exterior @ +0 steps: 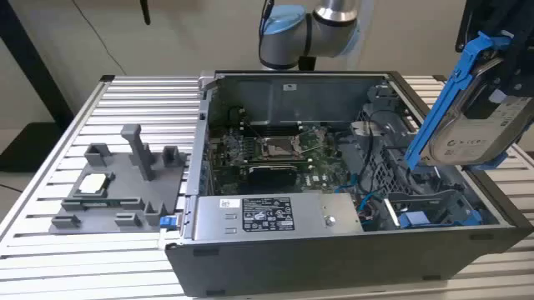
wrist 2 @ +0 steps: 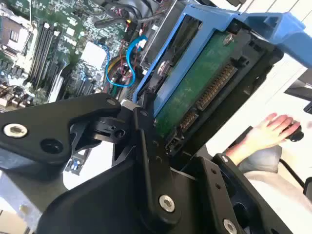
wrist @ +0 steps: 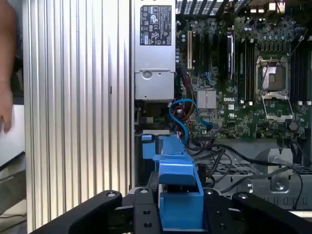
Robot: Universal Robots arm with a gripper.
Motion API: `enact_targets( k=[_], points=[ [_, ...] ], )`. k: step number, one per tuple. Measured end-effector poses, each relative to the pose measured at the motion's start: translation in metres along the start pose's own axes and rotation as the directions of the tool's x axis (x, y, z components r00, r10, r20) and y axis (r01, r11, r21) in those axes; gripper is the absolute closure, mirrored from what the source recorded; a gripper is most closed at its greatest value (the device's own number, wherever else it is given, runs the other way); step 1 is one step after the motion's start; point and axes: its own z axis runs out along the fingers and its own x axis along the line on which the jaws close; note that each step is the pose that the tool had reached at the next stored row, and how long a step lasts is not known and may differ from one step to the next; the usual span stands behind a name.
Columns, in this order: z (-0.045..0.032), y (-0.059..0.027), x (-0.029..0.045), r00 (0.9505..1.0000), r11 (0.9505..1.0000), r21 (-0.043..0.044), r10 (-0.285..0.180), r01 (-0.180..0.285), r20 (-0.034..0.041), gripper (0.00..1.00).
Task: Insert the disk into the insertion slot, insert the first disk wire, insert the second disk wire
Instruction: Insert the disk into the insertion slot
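**Disk held over the open case, not yet in its slot**

The tool (wrist: 180,214) was clamped on the disk (exterior: 479,134), with its black fingers (wrist: 146,204) pressed against either side of the blue carrier. In the exterior view the disk hung tilted, almost on edge. It was above the exterior view's right side of the open computer case (exterior: 334,262) and touched nothing inside.

I judged the insertion slot (exterior: 434,206) to be the bay at the case's near corner, below the disk. The step in hand looked like bringing the disk to that bay.

To do it well, the carrier would need to be squared with the bay's walls before any descent, because a tilted carrier would likely bind partway. The second wrist view showed the disk's green circuit board (wrist 2: 204,83) and its connector edge. That edge should finish facing the blue cables (wrist: 183,114), which looped just beside the bay. They would have to stay out from under the carrier.

A person's hand (wrist 2: 265,131) rested off to the side, well apart from the case.
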Motion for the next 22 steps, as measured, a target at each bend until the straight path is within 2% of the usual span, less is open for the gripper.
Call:
enact_targets(
  k=[13, 22],
  points=[
    [0.0001, 0.0000, 0.0001, 1.0000, 1.0000, 0.0000, 0.000, 0.000, 0.0002, 0.67],
    [0.0142, -0.0046, 0.0000, 1.0000, 1.0000, -0.0032, 0.001, -0.001, 0.0001, 0.67]
  ],
)
